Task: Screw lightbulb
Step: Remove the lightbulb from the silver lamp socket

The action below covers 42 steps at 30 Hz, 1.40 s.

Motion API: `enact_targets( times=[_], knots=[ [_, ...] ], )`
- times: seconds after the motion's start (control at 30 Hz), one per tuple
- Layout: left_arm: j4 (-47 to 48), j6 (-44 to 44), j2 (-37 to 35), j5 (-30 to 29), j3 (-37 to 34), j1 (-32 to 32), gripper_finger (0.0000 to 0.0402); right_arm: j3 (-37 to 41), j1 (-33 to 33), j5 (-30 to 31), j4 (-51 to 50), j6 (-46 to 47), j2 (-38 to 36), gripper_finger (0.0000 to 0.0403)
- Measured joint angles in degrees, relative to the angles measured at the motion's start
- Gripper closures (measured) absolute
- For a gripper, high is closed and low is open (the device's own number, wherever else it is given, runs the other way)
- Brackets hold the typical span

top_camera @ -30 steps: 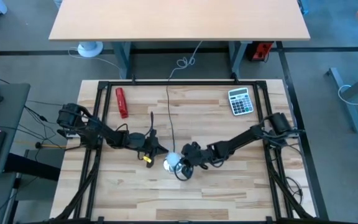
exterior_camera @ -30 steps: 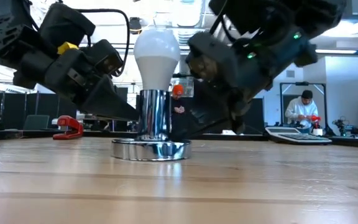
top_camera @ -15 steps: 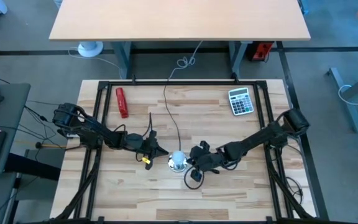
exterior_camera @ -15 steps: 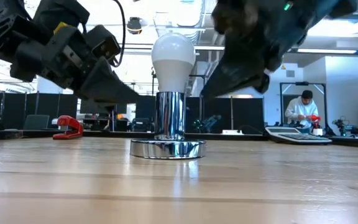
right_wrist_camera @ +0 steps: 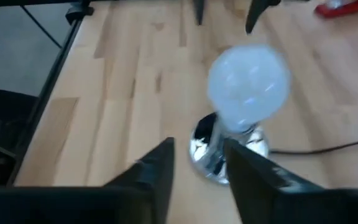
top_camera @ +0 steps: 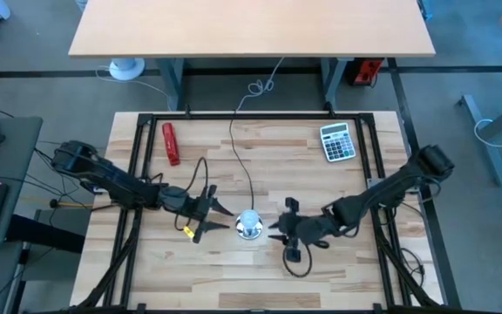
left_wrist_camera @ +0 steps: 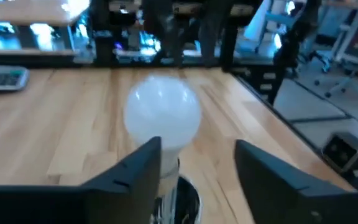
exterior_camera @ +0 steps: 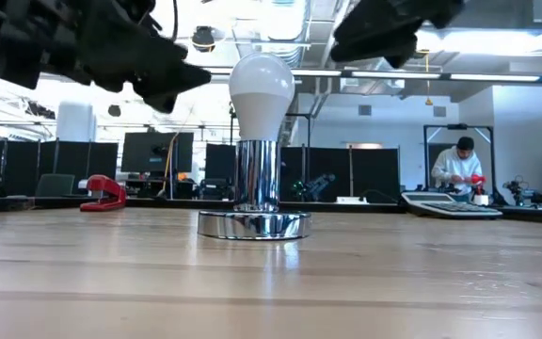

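The left claw [top_camera: 214,222] and right claw [top_camera: 279,231] are now drawn back from the small white pear-shaped lightbulb [exterior_camera: 262,89], both spread open and empty. The bulb is left upright in the shiny round metal socket [exterior_camera: 254,202] mid-surface, so the screwing is judged done. No writing can be read.

You're looking into a robotics lab: dark monitors [exterior_camera: 144,151] line the back, ceiling ducts [exterior_camera: 285,19] hang exposed, a person [exterior_camera: 457,168] works at a bench.
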State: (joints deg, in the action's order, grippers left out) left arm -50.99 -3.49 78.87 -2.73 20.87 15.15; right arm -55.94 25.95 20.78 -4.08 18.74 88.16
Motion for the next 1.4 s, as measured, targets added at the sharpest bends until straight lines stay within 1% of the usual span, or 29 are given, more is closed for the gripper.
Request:
enact_targets(
  times=[0.1,0.17,0.23,0.37,0.43,0.5,0.57,0.83,1.03,1.27,1.4],
  knots=[
    [0.2,-0.9,0.5,-2.0,0.9,0.2,0.0160,0.0,-3.2,-3.5,0.2,-3.3,-0.9,0.0191],
    [0.8,-2.2,1.9,-2.9,2.1,0.2,0.0140,0.0,-5.9,-7.5,0.2,-4.2,-0.8,0.0157],
    [0.8,-3.2,3.7,-3.1,3.6,0.2,0.0127,0.0,-8.8,-12.3,0.0,-5.4,-0.7,0.0136],
    [2.4,-3.3,6.4,-3.0,6.7,0.2,0.0121,0.0,-13.3,-18.9,1.2,-9.5,-0.7,0.0125],
    [3.4,-3.2,6.7,-3.1,7.5,0.2,0.0121,0.0,-14.9,-22.5,2.2,-11.7,-0.7,0.0125],
    [4.7,-3.3,6.7,-3.6,8.3,0.2,0.0122,0.0,-16.5,-27.5,4.0,-13.6,-0.7,0.0125],
    [5.3,-3.3,6.7,-4.6,8.6,0.2,0.0122,0.0,-17.6,-30.0,4.8,-15.1,-0.7,0.0126],
    [5.7,-3.1,6.7,-9.3,8.8,0.0,0.0123,0.0,-19.4,-31.1,4.9,-20.6,-0.4,0.0127],
    [8.0,-3.2,6.7,-9.0,8.8,-0.8,0.0123,0.0,-19.3,-31.4,11.7,-20.9,5.8,0.0127],
    [8.5,-2.8,6.7,-10.0,8.8,-1.2,0.0123,-0.1,-19.3,-31.4,12.4,-20.2,6.7,0.0139],
    [9.7,-2.4,6.6,-10.5,8.8,-2.0,0.0123,-0.1,-18.5,-30.8,12.2,-17.7,6.6,0.0150]
  ],
)
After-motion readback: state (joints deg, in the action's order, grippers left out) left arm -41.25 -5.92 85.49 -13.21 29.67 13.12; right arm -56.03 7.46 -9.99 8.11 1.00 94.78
